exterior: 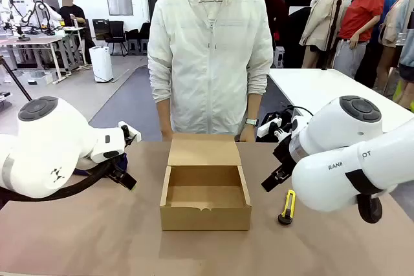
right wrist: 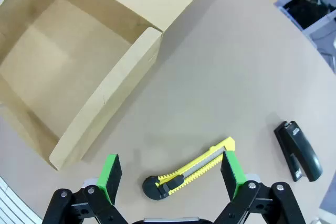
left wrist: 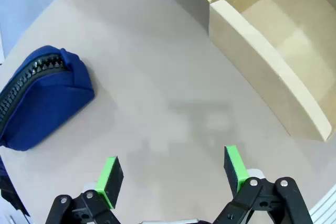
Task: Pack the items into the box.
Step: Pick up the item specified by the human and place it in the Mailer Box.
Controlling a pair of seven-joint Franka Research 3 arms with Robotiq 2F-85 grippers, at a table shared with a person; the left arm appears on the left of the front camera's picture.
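Both finger pairs stand wide apart. I see left gripper (left wrist: 173, 174) near the navy pouch (left wrist: 42, 98), right gripper (right wrist: 170, 174) over a yellow utility knife (right wrist: 189, 170), stapler (right wrist: 298, 150) nearby. Box (exterior: 205, 216) lies open between the arms.

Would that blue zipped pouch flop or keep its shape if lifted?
The pouch looks like soft fabric, so it would probably sag around a grip. It lies plump, so it is perhaps filled; rolling seems unlikely.
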